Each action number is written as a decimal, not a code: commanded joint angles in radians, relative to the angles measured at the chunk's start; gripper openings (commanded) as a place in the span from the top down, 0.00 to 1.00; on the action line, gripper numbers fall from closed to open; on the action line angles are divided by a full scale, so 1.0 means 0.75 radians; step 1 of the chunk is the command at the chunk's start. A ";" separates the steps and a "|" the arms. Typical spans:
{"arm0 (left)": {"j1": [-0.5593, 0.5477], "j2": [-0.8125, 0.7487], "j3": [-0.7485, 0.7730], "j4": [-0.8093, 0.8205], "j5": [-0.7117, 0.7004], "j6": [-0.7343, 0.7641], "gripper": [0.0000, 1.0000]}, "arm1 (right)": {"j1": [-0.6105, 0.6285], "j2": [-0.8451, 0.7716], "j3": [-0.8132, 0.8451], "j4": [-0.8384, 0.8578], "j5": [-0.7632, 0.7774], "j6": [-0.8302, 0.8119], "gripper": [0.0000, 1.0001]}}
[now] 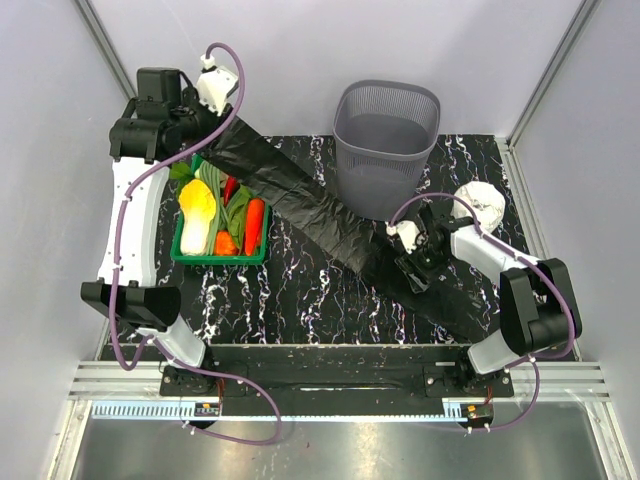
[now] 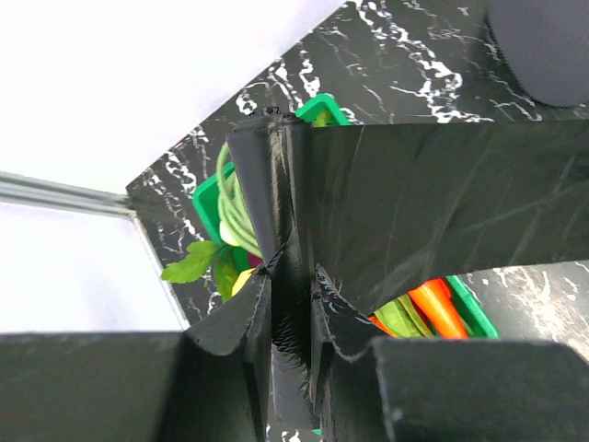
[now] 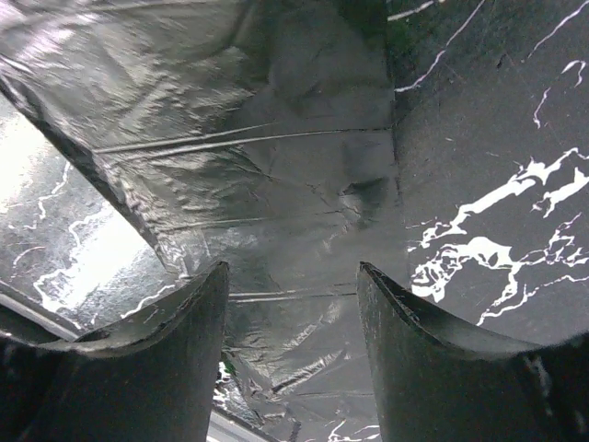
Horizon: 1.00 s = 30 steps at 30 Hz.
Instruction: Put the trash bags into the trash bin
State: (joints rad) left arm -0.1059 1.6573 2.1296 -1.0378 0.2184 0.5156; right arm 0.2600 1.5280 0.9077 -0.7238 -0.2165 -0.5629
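One long shiny black plastic trash bag (image 1: 300,205) slants across the dark desk (image 1: 300,310) by the tall grey mesh trash bin (image 1: 386,130), one end pinched up high in the narrow jaws of the left gripper (image 2: 290,281), while the right gripper (image 3: 293,285) holds its jaws wide over the low end, ready to grab it.

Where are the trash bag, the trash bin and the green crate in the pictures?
trash bag (image 1: 312,207): top external view, middle of the strip.
trash bin (image 1: 385,178): top external view, near mesh wall.
green crate (image 1: 215,259): top external view, near rim.
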 commanded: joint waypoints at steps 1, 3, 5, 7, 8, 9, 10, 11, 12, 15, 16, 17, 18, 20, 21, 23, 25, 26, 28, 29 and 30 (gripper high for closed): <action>0.033 -0.064 -0.001 0.120 -0.107 -0.017 1.00 | -0.007 -0.027 -0.016 0.053 0.070 -0.031 0.37; 0.041 -0.070 -0.015 0.130 -0.111 -0.017 1.00 | -0.007 -0.019 -0.024 0.055 0.078 -0.037 0.37; 0.049 -0.072 -0.029 0.132 -0.113 -0.015 1.00 | -0.007 -0.015 -0.028 0.059 0.074 -0.037 0.38; 0.051 -0.076 -0.052 0.140 -0.117 -0.017 1.00 | -0.007 -0.012 -0.030 0.067 0.064 -0.035 0.38; 0.053 -0.079 -0.060 0.138 -0.111 -0.017 1.00 | -0.007 -0.008 -0.030 0.073 0.060 -0.033 0.38; 0.055 -0.081 -0.066 0.138 -0.103 -0.017 1.00 | -0.005 -0.002 -0.030 0.073 0.054 -0.033 0.38; 0.057 -0.081 -0.070 0.138 -0.103 -0.017 1.00 | -0.007 0.004 -0.032 0.077 0.051 -0.033 0.38; 0.057 -0.081 -0.070 0.138 -0.101 -0.021 1.00 | -0.007 0.008 -0.034 0.082 0.051 -0.031 0.38; 0.059 -0.083 -0.074 0.138 -0.089 -0.023 1.00 | -0.007 0.008 -0.036 0.088 0.047 -0.031 0.38; 0.061 -0.085 -0.095 0.138 -0.040 -0.023 1.00 | -0.007 0.014 -0.038 0.098 0.039 -0.025 0.38; 0.061 -0.085 -0.105 0.138 -0.021 -0.023 1.00 | -0.007 0.012 -0.040 0.102 0.035 -0.025 0.39; 0.059 -0.083 -0.111 0.138 -0.009 -0.025 1.00 | -0.007 0.014 -0.040 0.102 0.037 -0.023 0.39; 0.061 -0.083 -0.117 0.138 0.013 -0.023 1.00 | -0.007 0.014 -0.040 0.102 0.035 -0.023 0.39; 0.061 -0.081 -0.127 0.132 0.062 -0.021 1.00 | -0.007 0.014 -0.049 0.104 0.039 -0.025 0.39; 0.061 -0.083 -0.129 0.128 0.101 -0.017 1.00 | -0.007 0.014 -0.055 0.108 0.041 -0.025 0.39; 0.059 -0.079 -0.138 0.112 0.183 -0.006 1.00 | -0.007 0.016 -0.061 0.114 0.041 -0.027 0.39; 0.061 -0.079 -0.142 0.093 0.263 0.006 1.00 | -0.007 0.014 -0.065 0.120 0.043 -0.021 0.39; 0.061 -0.075 -0.144 0.081 0.298 0.014 1.00 | -0.007 0.006 -0.069 0.126 0.039 -0.021 0.39; 0.059 -0.077 -0.140 0.065 0.351 0.032 1.00 | -0.007 -0.004 -0.067 0.129 0.031 -0.012 0.38; 0.059 -0.077 -0.138 0.056 0.367 0.049 1.00 | -0.007 -0.004 -0.063 0.131 0.027 -0.012 0.38; 0.059 -0.077 -0.134 0.046 0.388 0.065 1.00 | -0.007 -0.004 -0.061 0.131 0.025 -0.010 0.38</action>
State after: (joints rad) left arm -0.0650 1.6390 2.0186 -1.0096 0.3813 0.5251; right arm 0.2596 1.5364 0.8577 -0.6510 -0.1776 -0.5716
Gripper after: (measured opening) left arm 0.200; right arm 0.616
